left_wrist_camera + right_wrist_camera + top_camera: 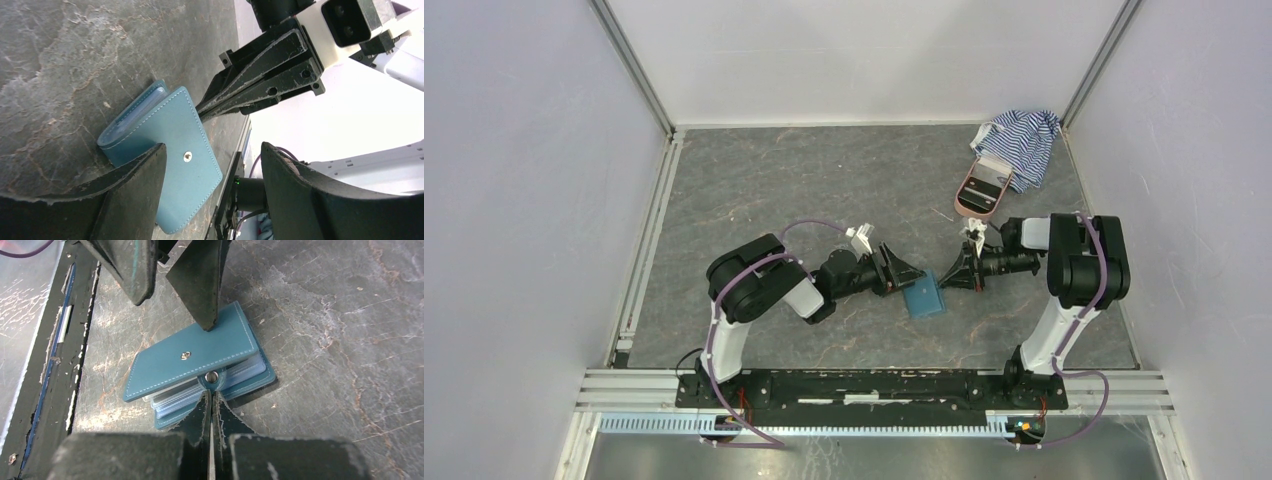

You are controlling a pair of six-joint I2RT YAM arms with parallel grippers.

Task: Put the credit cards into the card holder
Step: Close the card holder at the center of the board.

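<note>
The teal card holder (922, 297) lies on the table between my two grippers, its cover half lifted over clear sleeves (175, 402). My left gripper (212, 150) is open; one finger (200, 285) presses its tip on the cover, the other stands clear of it. My right gripper (210, 394) is shut, and its tips touch the lower edge of the snap tab (215, 377). I cannot tell whether it pinches the tab. In the left wrist view the shut right gripper (207, 106) points at the card holder (175, 135). The credit cards are in the pink case at the back right.
A pink oval case (981, 187) lies open at the back right, next to a blue-white striped cloth (1022, 140). White walls stand on three sides. A metal rail (874, 385) with both arm bases runs along the near edge.
</note>
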